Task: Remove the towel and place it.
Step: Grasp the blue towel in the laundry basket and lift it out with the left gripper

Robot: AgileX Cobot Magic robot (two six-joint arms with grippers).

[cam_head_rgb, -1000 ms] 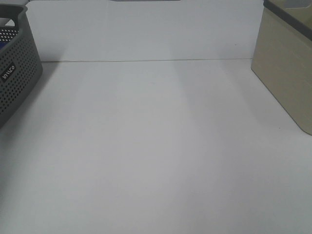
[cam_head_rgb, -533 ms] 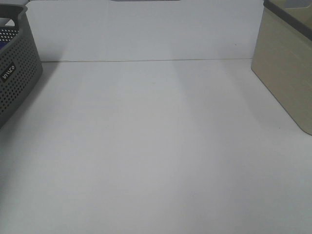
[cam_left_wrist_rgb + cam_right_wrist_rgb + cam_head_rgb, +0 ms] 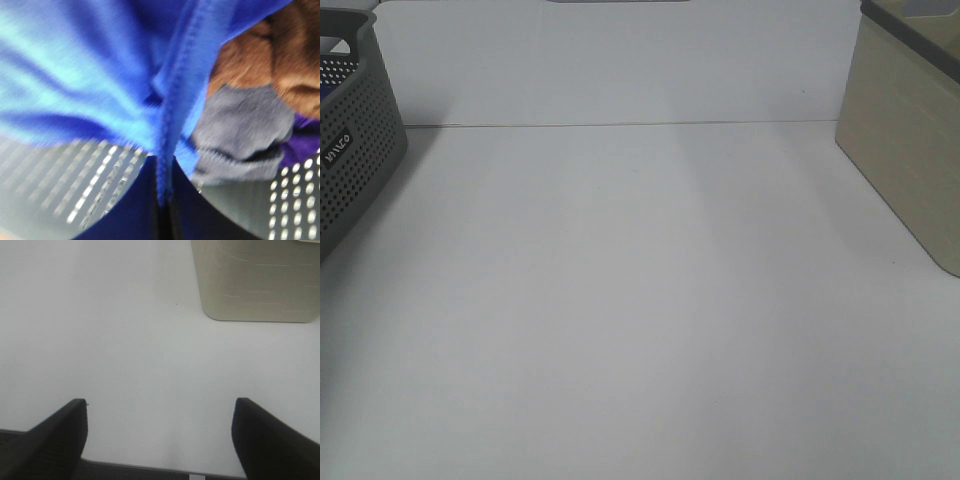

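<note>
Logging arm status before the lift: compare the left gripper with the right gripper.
The left gripper is shut, pinching the hem of the blue towel; the right gripper stands open and holds nothing. The left gripper sits among other cloths in the grey basket; the right gripper hangs over the white table, with the beige bin ahead. Shared: neither shows in the high view.

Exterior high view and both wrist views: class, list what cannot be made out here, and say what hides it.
- Grey basket: exterior high view, cut off by the left edge; contents barely visible.
- Towel: left wrist view, blurred, running past the frame; outline and tag unseen.
- Beige bin: both other views, cropped by frame edges; contents cannot be told.
</note>
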